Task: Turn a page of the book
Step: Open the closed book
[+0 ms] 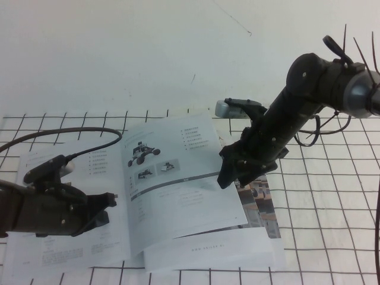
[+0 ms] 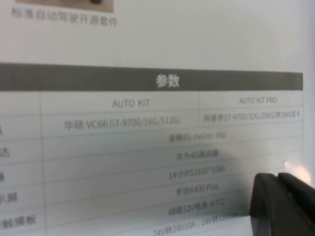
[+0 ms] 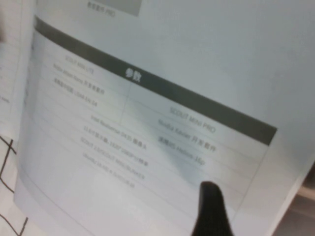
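Observation:
The book (image 1: 65,252) lies open on the gridded table. The page (image 1: 178,178), with a black wheeled rover, two small photos and a grey bar, curves up from the spine with its right edge raised. My right gripper (image 1: 228,173) is at that raised edge and wide open. In the right wrist view one black finger (image 3: 211,214) lies on the page (image 3: 147,123); the other finger is out of view. My left gripper (image 1: 107,209) rests on the book's left-hand page, near the spine. Its fingers (image 2: 283,206) are together over a printed table (image 2: 147,147).
The white table cover has a black grid (image 1: 332,196). Under the raised page, further pages (image 1: 261,208) with coloured photos show. A black cable (image 1: 71,133) loops over the book's far left. A plain white wall (image 1: 148,53) stands behind.

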Tool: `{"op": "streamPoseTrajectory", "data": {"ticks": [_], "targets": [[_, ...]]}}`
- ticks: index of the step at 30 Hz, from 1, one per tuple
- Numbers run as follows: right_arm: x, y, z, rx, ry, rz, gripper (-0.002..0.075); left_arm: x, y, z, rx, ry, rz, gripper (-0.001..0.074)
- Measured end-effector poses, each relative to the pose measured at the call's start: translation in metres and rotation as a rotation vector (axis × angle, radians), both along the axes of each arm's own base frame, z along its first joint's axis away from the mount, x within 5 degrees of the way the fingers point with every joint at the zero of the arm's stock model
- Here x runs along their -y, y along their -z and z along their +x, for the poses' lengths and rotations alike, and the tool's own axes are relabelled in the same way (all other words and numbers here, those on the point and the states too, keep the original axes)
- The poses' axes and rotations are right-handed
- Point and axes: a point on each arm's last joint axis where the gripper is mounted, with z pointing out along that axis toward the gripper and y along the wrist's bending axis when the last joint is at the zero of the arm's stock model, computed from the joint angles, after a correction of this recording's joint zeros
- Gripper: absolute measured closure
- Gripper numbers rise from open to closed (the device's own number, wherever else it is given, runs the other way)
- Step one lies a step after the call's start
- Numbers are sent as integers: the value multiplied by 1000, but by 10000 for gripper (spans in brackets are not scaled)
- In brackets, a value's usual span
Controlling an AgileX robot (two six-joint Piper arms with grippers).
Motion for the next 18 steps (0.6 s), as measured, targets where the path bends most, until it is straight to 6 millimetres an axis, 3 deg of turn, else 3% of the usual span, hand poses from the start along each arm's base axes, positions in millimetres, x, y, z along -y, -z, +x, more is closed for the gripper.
{"op": "streamPoseTrajectory", "data": {"ticks": [6, 18], "targets": [[-2, -13, 4, 29, 2, 13, 277, 1, 0, 0, -2, 0, -7, 737], [-5, -18, 4, 14, 14, 51, 277, 1, 0, 0, -2, 0, -7, 737]]}}
